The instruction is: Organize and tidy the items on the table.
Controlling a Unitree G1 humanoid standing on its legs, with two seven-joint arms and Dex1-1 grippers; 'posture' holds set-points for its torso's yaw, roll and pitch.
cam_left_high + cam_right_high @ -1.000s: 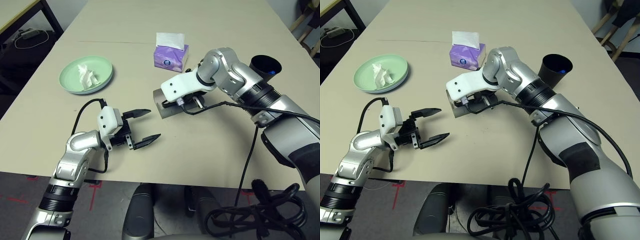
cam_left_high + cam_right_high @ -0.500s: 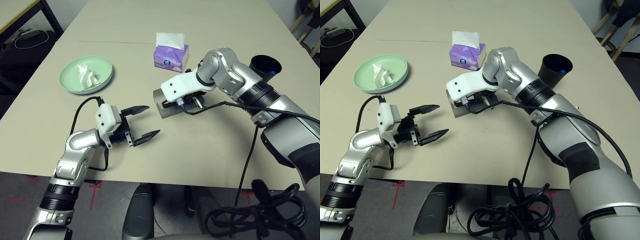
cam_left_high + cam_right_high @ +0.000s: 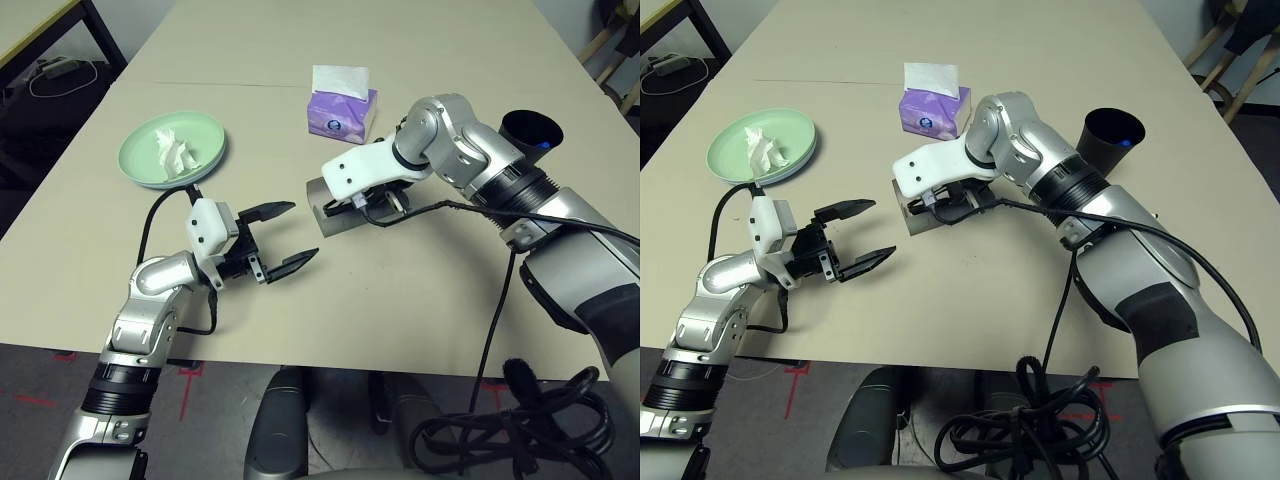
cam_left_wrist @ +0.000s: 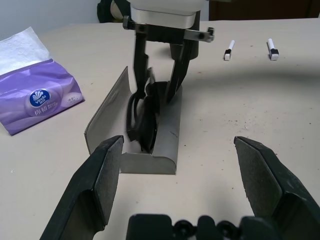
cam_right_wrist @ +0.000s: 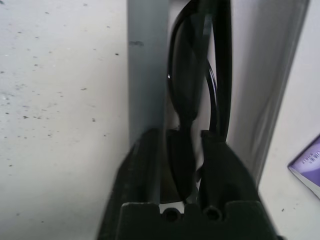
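Observation:
The grey glasses case [image 3: 336, 224] lies open in the middle of the table [image 3: 400, 290], its lid [image 4: 107, 115] standing up. Black sunglasses [image 4: 142, 117] sit on edge inside it. My right gripper [image 4: 156, 92] reaches down into the case. Its fingers [image 5: 145, 170] are open a little on either side of the sunglasses [image 5: 192, 75]. My left gripper [image 3: 300, 232] hovers wide open and empty to the left of the case, pointing at it. A mint-green plate [image 3: 140, 160] at the far left holds a crumpled white tissue [image 3: 175, 150].
A purple tissue box [image 3: 342, 112] stands just behind the case. A black cup [image 3: 530, 132] is at the right, behind my right forearm. Two small white pieces [image 4: 228, 50] lie on the table beyond the case. A side table [image 3: 40, 30] stands off the far left corner.
My left gripper has drifted a little up and away from the front edge, still open. The right arm has stayed at the case.

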